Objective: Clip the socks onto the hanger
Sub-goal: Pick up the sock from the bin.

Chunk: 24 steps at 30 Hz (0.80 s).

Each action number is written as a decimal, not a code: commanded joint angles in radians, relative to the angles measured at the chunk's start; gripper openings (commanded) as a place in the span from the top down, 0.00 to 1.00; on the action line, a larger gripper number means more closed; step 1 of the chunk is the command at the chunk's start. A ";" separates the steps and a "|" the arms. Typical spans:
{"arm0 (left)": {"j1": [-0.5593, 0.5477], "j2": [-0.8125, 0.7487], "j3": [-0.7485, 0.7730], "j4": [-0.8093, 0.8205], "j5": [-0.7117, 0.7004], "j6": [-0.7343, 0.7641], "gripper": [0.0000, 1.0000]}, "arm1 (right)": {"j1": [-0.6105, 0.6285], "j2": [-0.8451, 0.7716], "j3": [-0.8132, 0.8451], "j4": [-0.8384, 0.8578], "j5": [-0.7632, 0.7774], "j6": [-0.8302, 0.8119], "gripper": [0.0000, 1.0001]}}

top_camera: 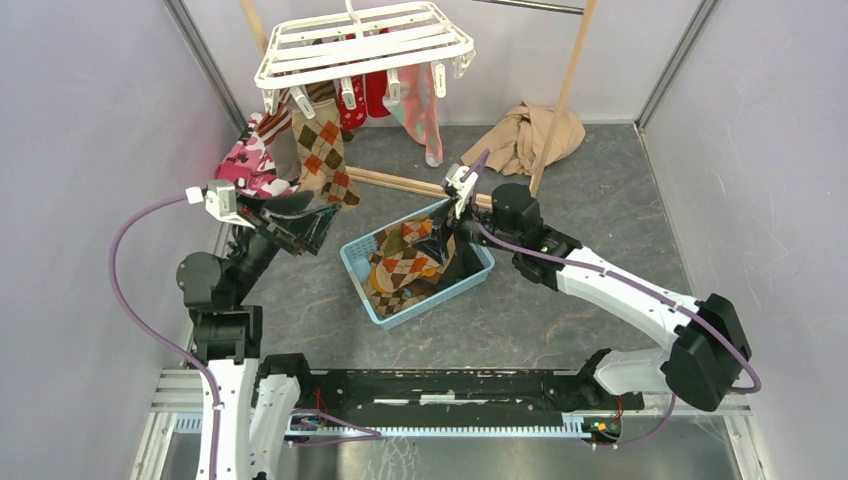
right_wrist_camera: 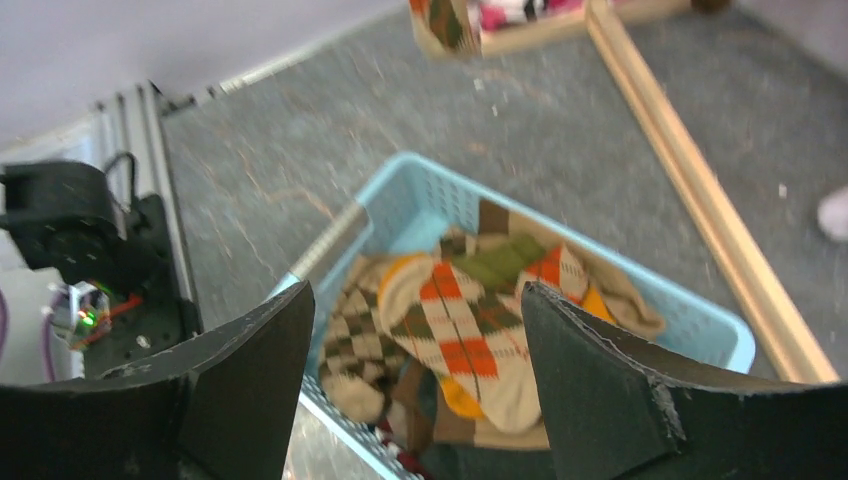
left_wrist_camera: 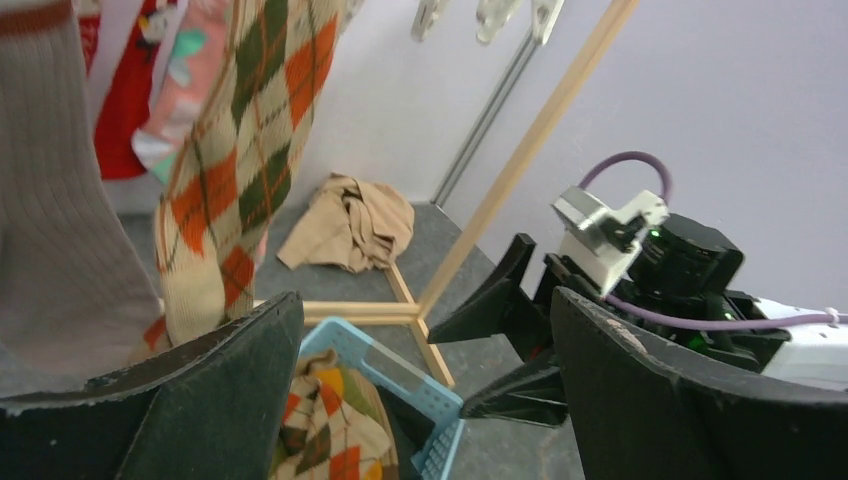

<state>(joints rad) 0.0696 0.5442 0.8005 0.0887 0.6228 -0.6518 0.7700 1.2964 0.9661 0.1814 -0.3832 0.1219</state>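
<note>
The white hanger (top_camera: 365, 45) hangs at the back with an argyle sock (top_camera: 325, 150), a red sock (top_camera: 365, 100), a pink sock (top_camera: 428, 120) and a brown-striped sock (top_camera: 275, 130) clipped under it. More argyle socks (top_camera: 405, 265) lie in the light blue basket (top_camera: 352, 262). My left gripper (top_camera: 322, 225) is open and empty, left of the basket and below the hanging argyle sock (left_wrist_camera: 240, 150). My right gripper (top_camera: 440, 243) is open and empty, just above the basket's socks (right_wrist_camera: 470, 320).
A pink camouflage garment (top_camera: 245, 165) hangs at the left under the hanger. A beige cloth (top_camera: 525, 135) lies at the back right. A thin wooden pole rack (top_camera: 565, 90) stands behind the basket, with its base bar (right_wrist_camera: 690, 190) on the floor.
</note>
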 commanded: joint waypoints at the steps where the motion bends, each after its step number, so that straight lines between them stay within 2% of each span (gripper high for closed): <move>1: -0.002 -0.056 -0.077 0.037 0.031 -0.104 0.03 | -0.001 0.051 0.000 -0.178 0.097 -0.057 0.19; 6: -0.002 -0.088 -0.177 0.028 0.021 -0.146 0.06 | -0.001 0.148 0.014 -0.268 0.164 -0.063 0.22; 12: -0.001 -0.109 -0.262 -0.008 -0.065 -0.165 0.06 | -0.002 0.274 0.091 -0.326 0.199 -0.087 0.27; 18: -0.002 -0.110 -0.328 0.027 -0.087 -0.220 0.07 | -0.002 0.333 0.134 -0.308 0.224 -0.083 0.29; 24: -0.002 -0.099 -0.329 0.045 -0.094 -0.220 0.07 | -0.001 0.393 0.166 -0.284 0.169 -0.054 0.46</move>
<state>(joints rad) 0.0696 0.4450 0.4622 0.0849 0.5461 -0.8375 0.7700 1.6577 1.0817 -0.1345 -0.1970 0.0505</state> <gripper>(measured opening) 0.928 0.588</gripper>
